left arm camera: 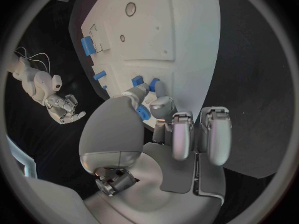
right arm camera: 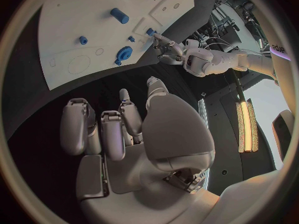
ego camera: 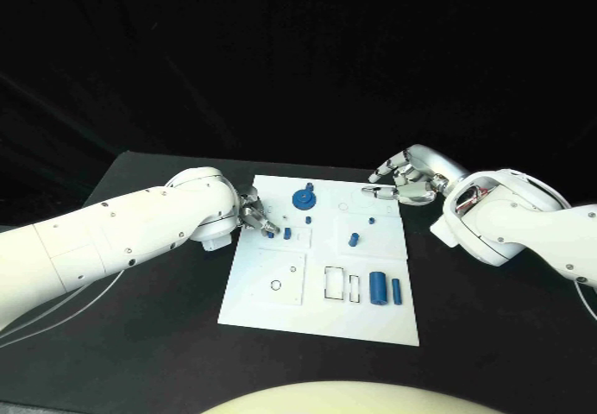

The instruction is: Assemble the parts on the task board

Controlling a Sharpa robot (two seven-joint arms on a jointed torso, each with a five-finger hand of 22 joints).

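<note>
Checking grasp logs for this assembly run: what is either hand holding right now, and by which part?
The left hand has its fingertips at small blue parts on the task board; whether it grips one cannot be told. The right hand holds nothing.

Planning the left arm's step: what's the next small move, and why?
Probably open the fingers of the left hand, leave the small blue part and draw back: they already sit at it on the task board, while the right hand hangs off the board.

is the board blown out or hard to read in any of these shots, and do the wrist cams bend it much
Head view: the task board is bright, yet its outlines and blue parts read clearly against the dark table. Left wrist view: fisheye curves the board's edges, and the left robot hand covers part of it. Right wrist view: the board bows; a lit strip glares beside the right robot hand.
</note>
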